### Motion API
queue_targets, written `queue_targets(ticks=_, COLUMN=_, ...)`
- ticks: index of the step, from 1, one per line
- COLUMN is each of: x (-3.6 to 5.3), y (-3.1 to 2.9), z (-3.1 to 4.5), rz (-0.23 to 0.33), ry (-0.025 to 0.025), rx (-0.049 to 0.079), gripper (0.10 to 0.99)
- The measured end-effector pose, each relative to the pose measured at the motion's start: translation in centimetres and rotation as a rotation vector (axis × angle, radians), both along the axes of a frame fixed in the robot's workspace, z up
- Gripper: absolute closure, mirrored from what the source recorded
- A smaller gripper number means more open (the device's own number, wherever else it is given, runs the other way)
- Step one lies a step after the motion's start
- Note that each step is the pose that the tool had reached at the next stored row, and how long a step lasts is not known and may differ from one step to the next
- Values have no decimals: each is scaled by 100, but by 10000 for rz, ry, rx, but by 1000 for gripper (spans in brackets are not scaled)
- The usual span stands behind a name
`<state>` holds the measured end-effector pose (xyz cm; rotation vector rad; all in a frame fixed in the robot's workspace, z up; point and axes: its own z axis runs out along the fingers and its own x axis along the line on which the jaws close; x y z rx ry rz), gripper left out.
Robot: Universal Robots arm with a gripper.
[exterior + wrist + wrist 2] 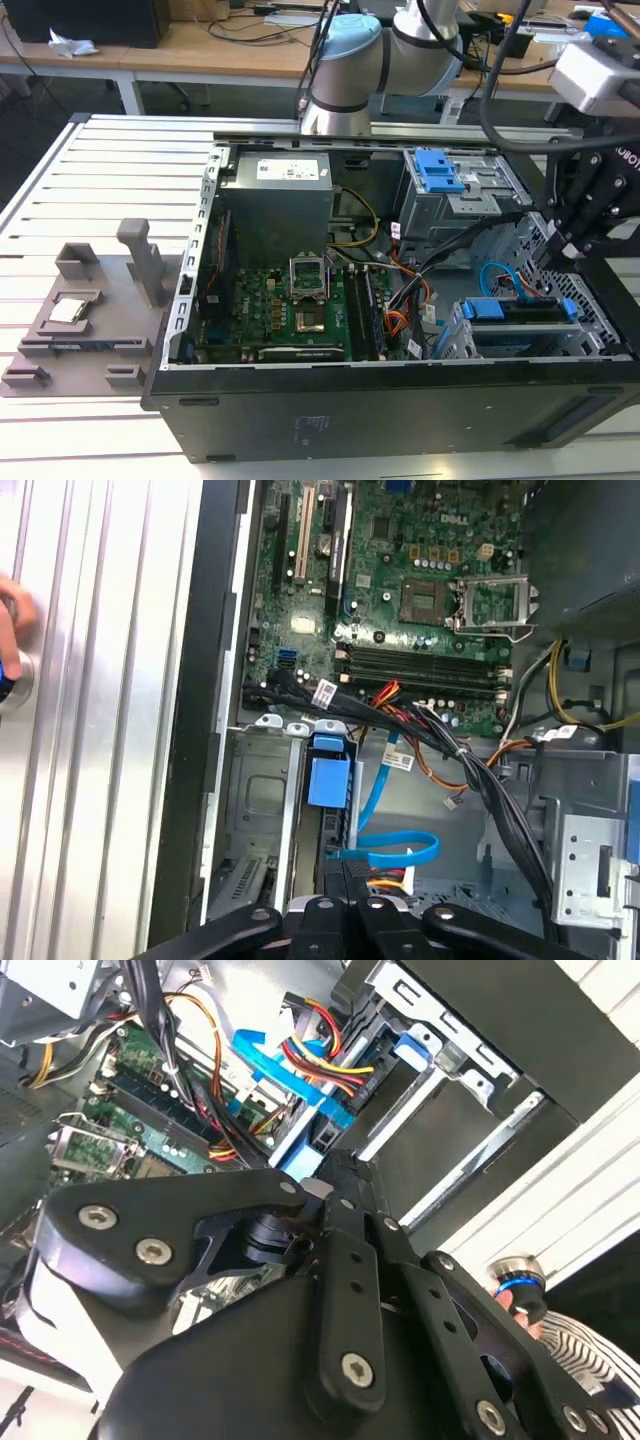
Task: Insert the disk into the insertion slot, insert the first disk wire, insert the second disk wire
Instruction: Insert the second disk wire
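While the end effector (560, 250) hovers, grip empty, the computer case (400, 400) rests on a slatted table (100, 180).

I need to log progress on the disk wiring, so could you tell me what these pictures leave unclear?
- Light-blue cable: its plugged end, first wrist view, hidden behind the gripper.
- Red and orange wires: their connector seating, second wrist view, too small.
- Disk: its seating depth, exterior view, hidden by the drive cage.

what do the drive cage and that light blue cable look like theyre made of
The insertion slot looks like bare silver sheet metal: dull sheen, folded edges, punched holes. The second disk wire looks like a flat plastic-jacketed cable: glossy light-blue skin, bending in a smooth loop. What lies under the jacket cannot be seen.
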<state>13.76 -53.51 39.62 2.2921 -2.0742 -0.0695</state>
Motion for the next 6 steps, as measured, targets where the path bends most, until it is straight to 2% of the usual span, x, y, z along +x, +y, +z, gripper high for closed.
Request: queue_targets(ticks=6, x=0, y=0, z=4, rz=0, ry=0, rx=-2, gripper=980)
